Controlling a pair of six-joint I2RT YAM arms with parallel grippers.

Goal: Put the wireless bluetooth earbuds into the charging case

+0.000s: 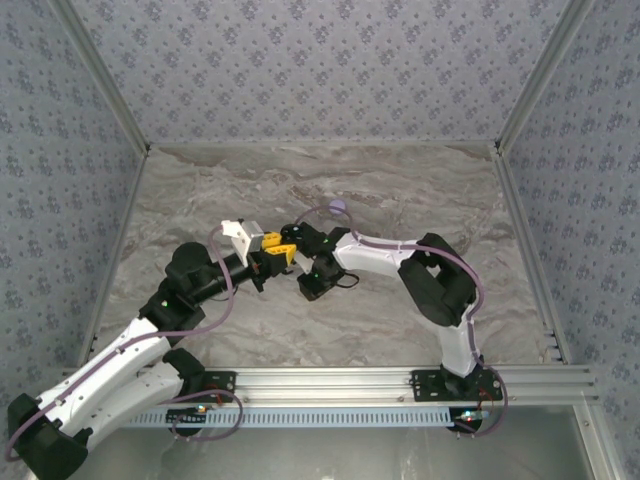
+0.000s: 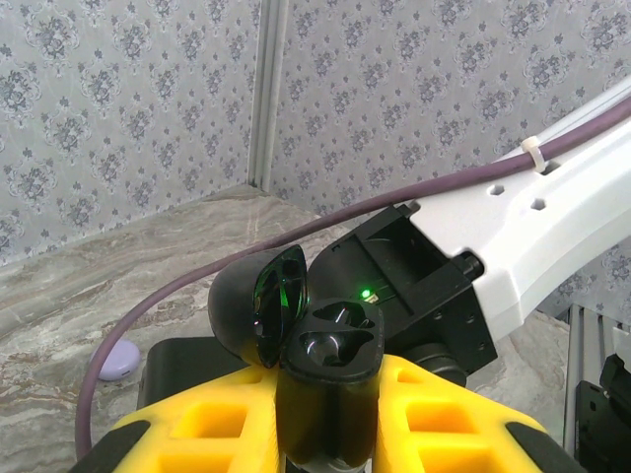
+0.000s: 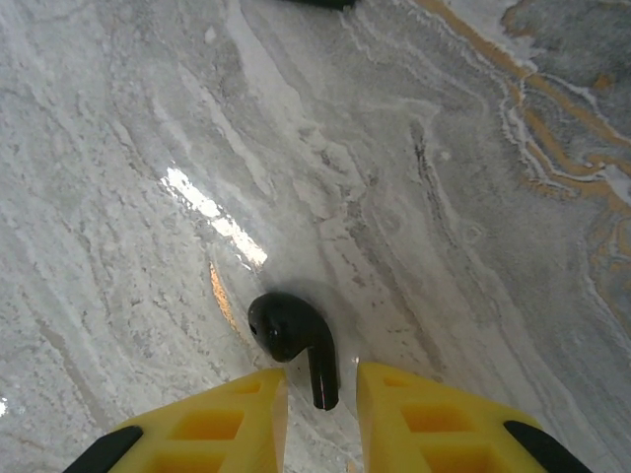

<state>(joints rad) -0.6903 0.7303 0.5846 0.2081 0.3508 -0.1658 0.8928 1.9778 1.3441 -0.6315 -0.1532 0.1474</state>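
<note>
Charging case (image 2: 330, 345) is flipped open, clamped tight by the left gripper (image 2: 330, 389), that arm stretched out to mid-table. The right arm (image 1: 440, 285) bends in to meet it. An earbud (image 3: 286, 325) has its stem between the right gripper (image 3: 321, 376) fingertips, low over the table (image 3: 444, 197). Can't tell if it's pinched.

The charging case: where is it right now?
In the left wrist view the charging case sits low and centre, lid open, clamped between the left arm's yellow fingers, with the right arm's black wrist just behind it.
</note>
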